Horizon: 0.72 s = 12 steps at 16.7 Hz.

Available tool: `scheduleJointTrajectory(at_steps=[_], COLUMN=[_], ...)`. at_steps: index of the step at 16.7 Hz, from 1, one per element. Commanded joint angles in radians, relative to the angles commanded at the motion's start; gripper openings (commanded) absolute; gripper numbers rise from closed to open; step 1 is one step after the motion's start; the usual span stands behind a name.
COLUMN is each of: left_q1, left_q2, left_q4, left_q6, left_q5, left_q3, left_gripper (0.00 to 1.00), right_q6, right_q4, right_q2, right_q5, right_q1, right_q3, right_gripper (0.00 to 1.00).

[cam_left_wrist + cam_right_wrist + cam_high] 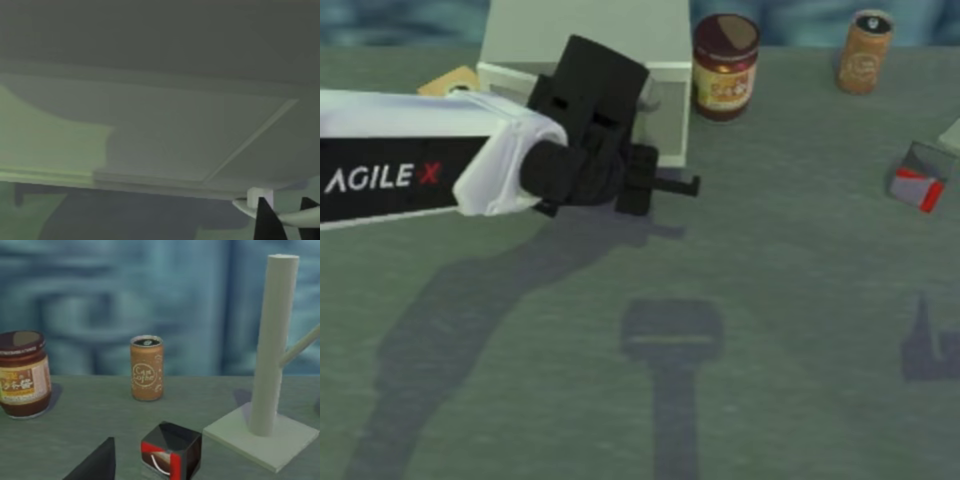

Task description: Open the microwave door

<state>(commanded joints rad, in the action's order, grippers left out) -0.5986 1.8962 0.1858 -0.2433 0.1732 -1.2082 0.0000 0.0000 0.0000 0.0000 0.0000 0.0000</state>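
Observation:
The light grey-white microwave point(588, 35) stands at the back of the table, left of centre. Its door point(165, 125) fills the left wrist view as a flat framed panel. In the top view the door looks flat against the front, though my left arm hides most of it. My left gripper point(678, 185) sits at the right end of the microwave's front. In the left wrist view, my left gripper point(288, 217) has two dark fingertips close together on the door's white curved handle point(245, 206). My right gripper point(97, 465) is parked at the right, out of the top view.
A brown-lidded jar point(725, 65) stands right of the microwave and a coffee can point(865, 50) farther right. A red and black box point(918, 180) lies near the right edge, by a white post stand point(272, 350). A tan block point(450, 82) peeks out left of the microwave.

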Motion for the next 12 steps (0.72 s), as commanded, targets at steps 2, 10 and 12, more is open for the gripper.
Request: scheduleJointTrajectory(at_steps=[2, 10, 12], left_q1=[0.000, 0.011, 0.011], left_q2=[0.000, -0.025, -0.025], left_q4=[0.000, -0.016, -0.016], left_q6=[0.000, 0.040, 0.040], left_q5=[0.000, -0.033, -0.033], left_q3=[0.000, 0.035, 0.035], left_gripper=[0.00, 0.00, 0.00], right_q6=[0.000, 0.000, 0.000], right_q4=[0.000, 0.000, 0.000], right_q2=[0.000, 0.000, 0.000], right_q5=[0.000, 0.000, 0.000], right_q1=[0.000, 0.000, 0.000], right_q3=[0.000, 0.000, 0.000], right_gripper=[1.00, 1.00, 1.00])
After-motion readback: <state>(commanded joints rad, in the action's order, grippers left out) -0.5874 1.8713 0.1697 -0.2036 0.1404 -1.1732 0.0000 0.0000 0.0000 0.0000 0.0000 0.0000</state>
